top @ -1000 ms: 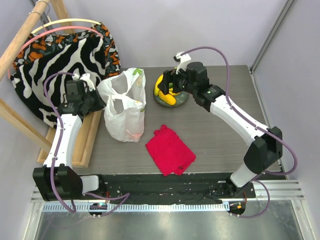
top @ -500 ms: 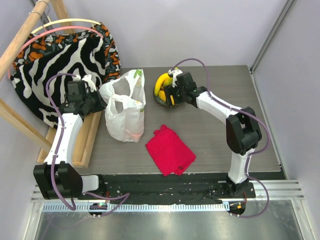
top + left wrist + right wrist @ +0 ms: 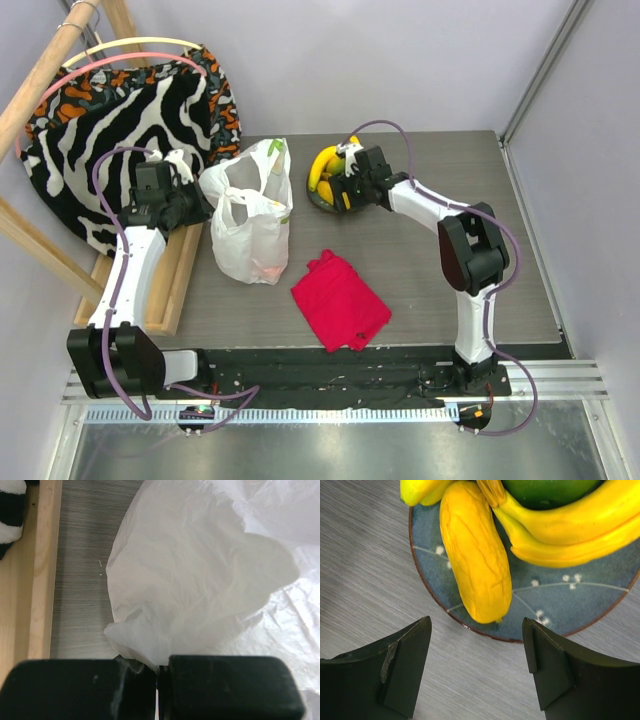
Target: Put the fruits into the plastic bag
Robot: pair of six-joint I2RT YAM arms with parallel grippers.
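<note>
Hovering spread wide, the right gripper [image 3: 476, 630] faces one round blue-grey plate [image 3: 560, 595] — one wrinkled yellow fruit [image 3: 472, 565], several curved yellow bananas [image 3: 570, 530], one green fruit [image 3: 545, 490]. Left gripper [image 3: 157, 672] pinches the crinkly white plastic bag [image 3: 200, 580].

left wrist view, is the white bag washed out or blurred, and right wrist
Left wrist: the crinkly white translucent plastic bag is bright, creases fading toward the upper right; right wrist: the wrinkled yellow oblong fruit and blue-grey speckled plate are crisp, without glare.
</note>
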